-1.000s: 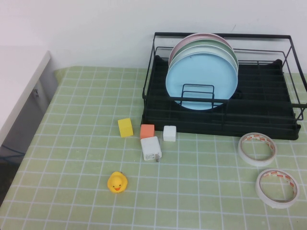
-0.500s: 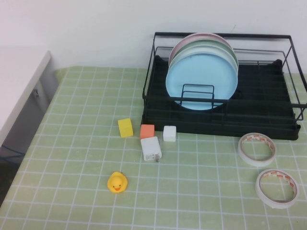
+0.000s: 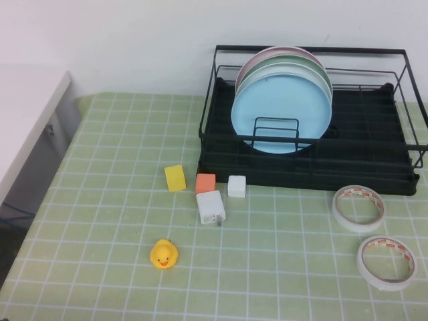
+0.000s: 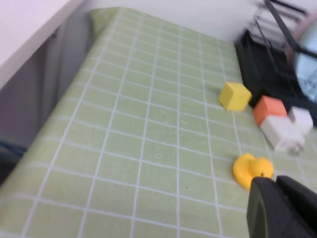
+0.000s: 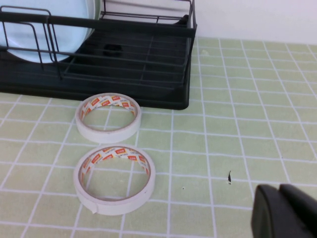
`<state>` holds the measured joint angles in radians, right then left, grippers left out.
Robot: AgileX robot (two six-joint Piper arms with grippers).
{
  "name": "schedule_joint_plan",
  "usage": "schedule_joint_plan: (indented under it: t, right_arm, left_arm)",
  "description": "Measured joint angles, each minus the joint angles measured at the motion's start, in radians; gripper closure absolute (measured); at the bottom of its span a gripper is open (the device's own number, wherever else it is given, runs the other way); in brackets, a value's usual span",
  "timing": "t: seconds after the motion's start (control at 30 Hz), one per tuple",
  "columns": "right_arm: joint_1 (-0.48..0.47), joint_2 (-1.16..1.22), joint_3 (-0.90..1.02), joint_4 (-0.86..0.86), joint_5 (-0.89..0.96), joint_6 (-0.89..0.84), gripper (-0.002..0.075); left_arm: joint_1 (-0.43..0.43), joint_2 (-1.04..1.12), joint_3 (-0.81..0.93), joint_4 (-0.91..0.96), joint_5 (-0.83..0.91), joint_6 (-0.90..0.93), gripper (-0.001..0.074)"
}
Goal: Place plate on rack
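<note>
The smooth round plate stood in the wire rack, well apart from both clenched hands: left hand, right hand.

No shift to be found across the high view: nothing displaced, nothing added, nothing removed over the second. Perhaps some slight motion below what that view resolves, but none discernible.

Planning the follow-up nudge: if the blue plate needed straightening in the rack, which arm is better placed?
Right, probably. The right gripper, shut, hangs by the tape rolls just in front of the rack, with the plate in its view. The left gripper, shut, sits farther off near the duck.
</note>
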<state>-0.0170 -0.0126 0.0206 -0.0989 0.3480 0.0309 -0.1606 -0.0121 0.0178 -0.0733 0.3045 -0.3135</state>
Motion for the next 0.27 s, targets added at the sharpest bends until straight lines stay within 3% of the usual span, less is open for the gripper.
schedule_joint_plan:
  t: [0.27]
  right_arm:
    - [0.000, 0.000, 0.000, 0.000, 0.000, 0.000, 0.0715]
  left_arm:
    - [-0.020, 0.000, 0.000, -0.004, 0.000, 0.131, 0.0736]
